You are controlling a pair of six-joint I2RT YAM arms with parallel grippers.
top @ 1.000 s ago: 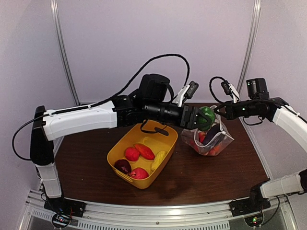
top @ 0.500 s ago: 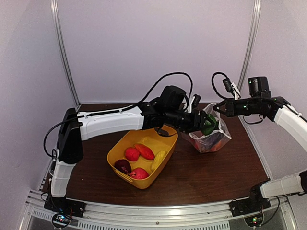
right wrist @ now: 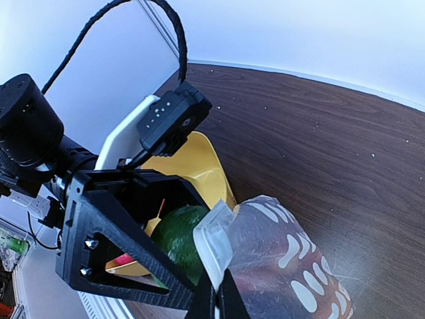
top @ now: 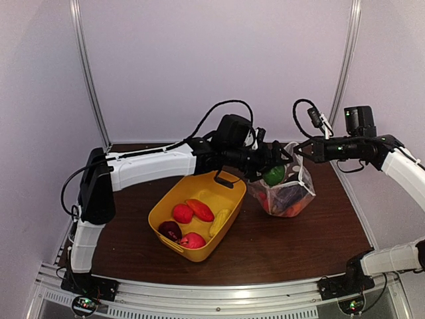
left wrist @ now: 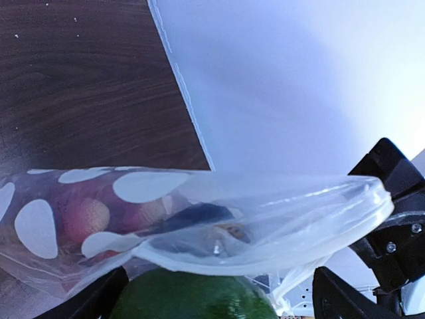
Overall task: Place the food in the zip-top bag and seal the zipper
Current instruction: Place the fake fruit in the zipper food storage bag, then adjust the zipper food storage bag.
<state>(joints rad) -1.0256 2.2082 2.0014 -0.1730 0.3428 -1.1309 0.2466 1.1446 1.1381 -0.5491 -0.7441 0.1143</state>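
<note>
The zip-top bag, clear with white dots, stands on the table with red and dark purple food inside. My right gripper is shut on the bag's upper mouth edge, pinching the zipper strip and holding it up. My left gripper is open at the bag's mouth. A green food piece lies between its spread fingers, with a gap on one side. The bag's near lip runs in front of the green piece.
A yellow tub stands left of the bag and holds red, orange, yellow and dark purple pieces. The left arm stretches over the tub's far rim. Bare brown table lies in front. Walls close in behind and beside.
The left arm came down and in toward the bag's mouth with the green piece. Its jaws have since spread wide, and the green piece now rests at the mouth. The right gripper held still.
</note>
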